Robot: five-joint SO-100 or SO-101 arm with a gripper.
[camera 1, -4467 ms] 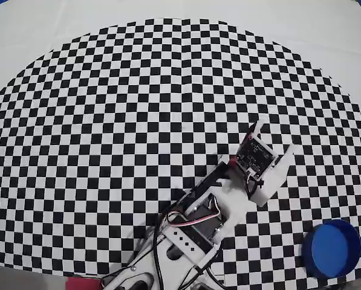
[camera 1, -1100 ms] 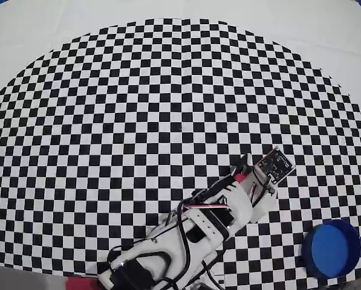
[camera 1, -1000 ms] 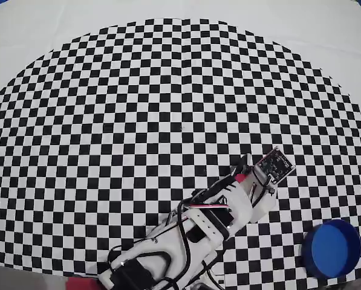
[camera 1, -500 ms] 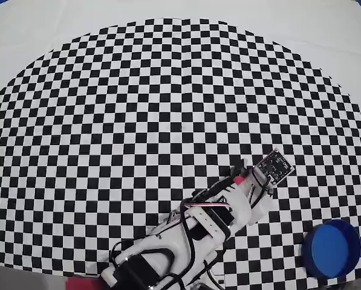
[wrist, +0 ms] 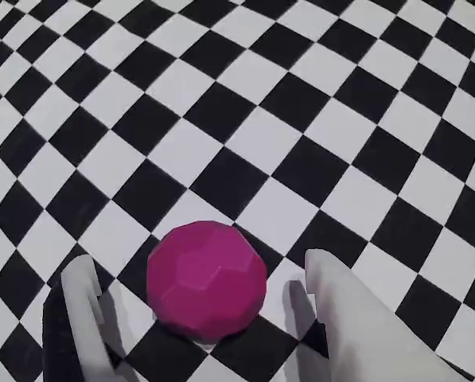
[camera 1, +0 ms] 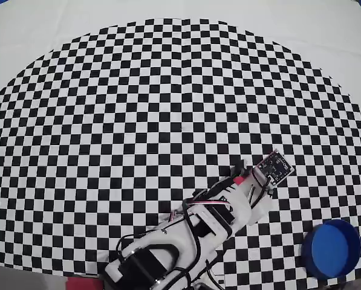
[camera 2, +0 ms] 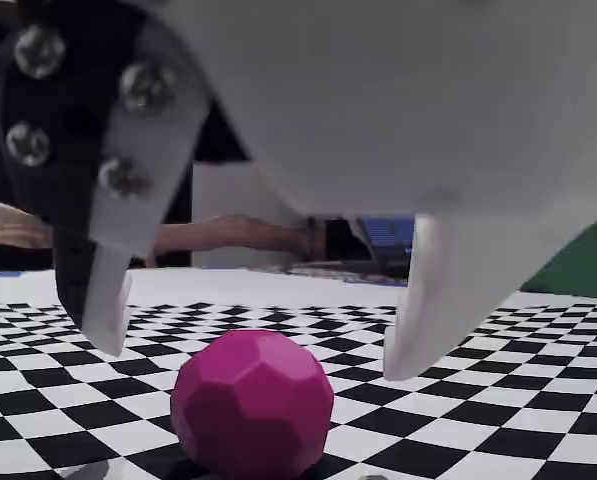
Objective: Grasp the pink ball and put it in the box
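Note:
The pink faceted ball (wrist: 207,282) rests on the checkered mat. In the wrist view it lies between my two white fingers (wrist: 340,314), with a small gap on each side. My gripper (wrist: 197,264) is open around it. In the fixed view the ball (camera 2: 253,405) sits on the mat, and the gripper (camera 2: 253,352) hangs over it with its fingertips (camera 2: 406,350) down on either side, just above the mat. In the overhead view the gripper (camera 1: 248,176) is at the lower right of the mat and covers the ball. The blue round box (camera 1: 331,248) stands at the bottom right corner.
The black-and-white checkered mat (camera 1: 168,109) covers most of the white table. The arm's base (camera 1: 156,260) sits at the bottom edge, with a small red object (camera 1: 77,284) to its left. Dark clutter shows behind the table in the fixed view.

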